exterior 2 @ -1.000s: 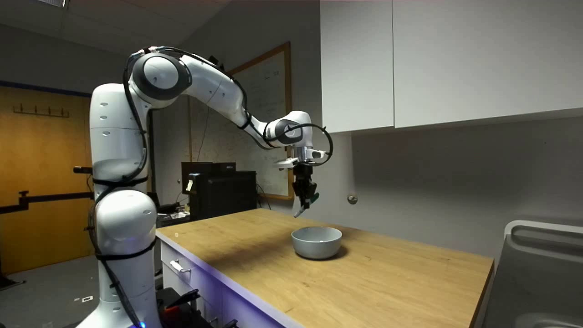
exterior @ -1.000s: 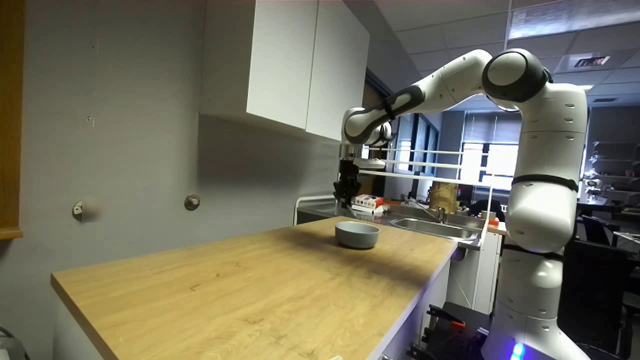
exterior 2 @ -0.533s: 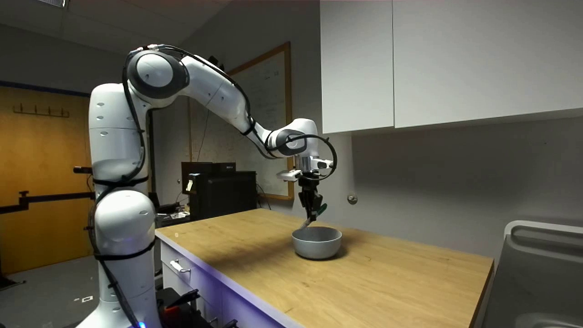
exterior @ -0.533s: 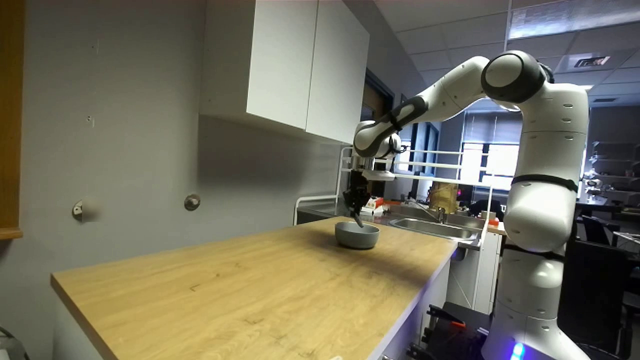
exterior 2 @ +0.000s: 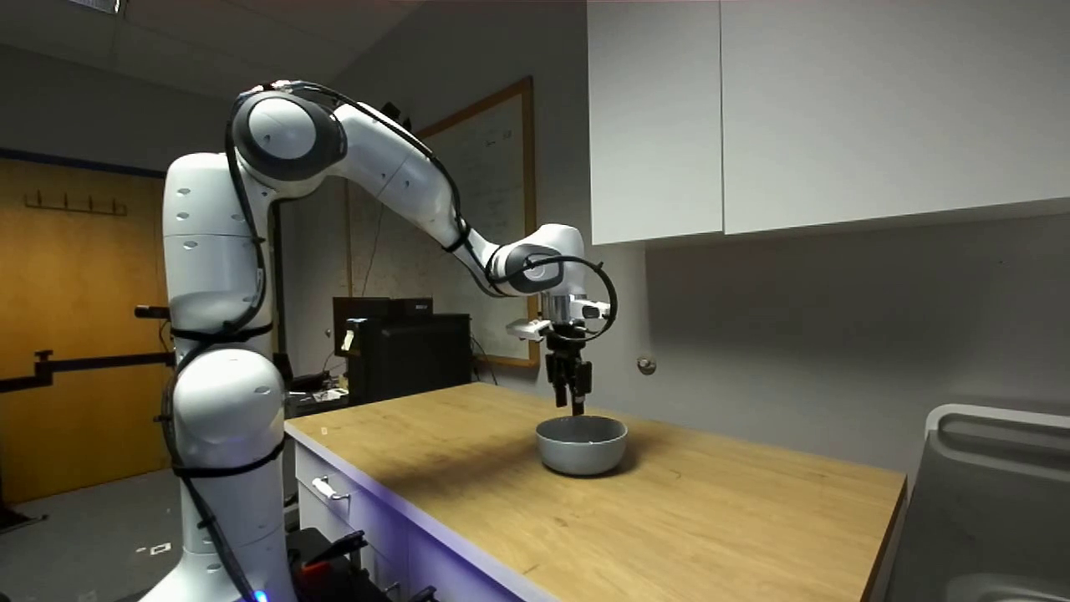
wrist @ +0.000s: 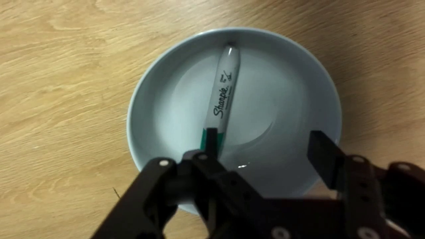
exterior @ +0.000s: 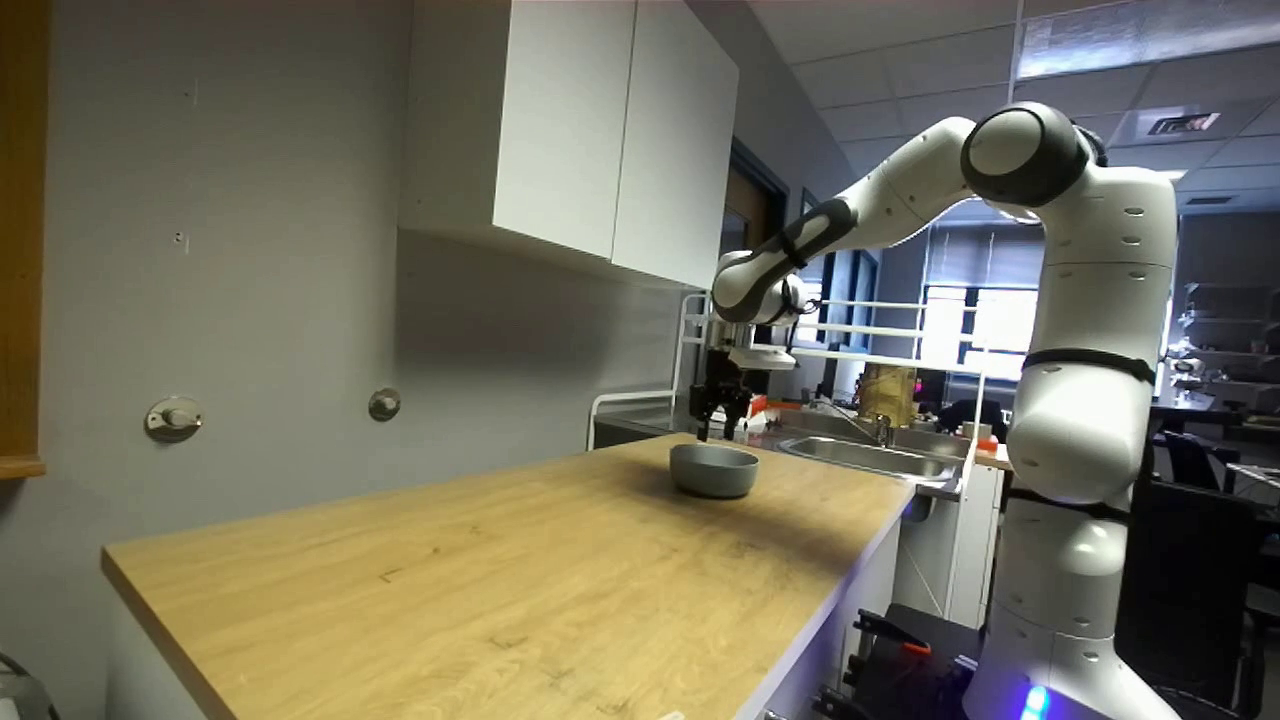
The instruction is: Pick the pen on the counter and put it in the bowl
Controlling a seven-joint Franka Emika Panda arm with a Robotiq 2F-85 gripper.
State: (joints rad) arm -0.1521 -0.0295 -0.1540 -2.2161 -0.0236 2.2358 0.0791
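The pen [wrist: 221, 93], a Sharpie with a pale barrel and a green band, lies inside the grey bowl [wrist: 262, 83] in the wrist view, its upper end against the bowl's inner wall. The bowl [exterior 2: 582, 451] stands upright on the light wooden counter [exterior 2: 702, 510]. Just above the bowl hangs my gripper [wrist: 264, 136], its jaws spread wide with nothing between them. One finger [wrist: 212, 139] covers part of the pen's green section in the wrist view. Both exterior views show the gripper [exterior: 716, 434] pointing down over the bowl [exterior: 713, 473], whose walls hide the pen there.
White wall cabinets [exterior: 610, 130] overhang the back of the counter. Past its far end lie a metal sink [exterior: 870, 458] and a white rail [exterior: 640, 397]. A grey tray-like surface [exterior 2: 986, 502] borders the counter's end in an exterior view.
My gripper has come down over the bowl and gone from shut on the pen to open. The pen has dropped from the fingers into the bowl. The bowl has stayed put.
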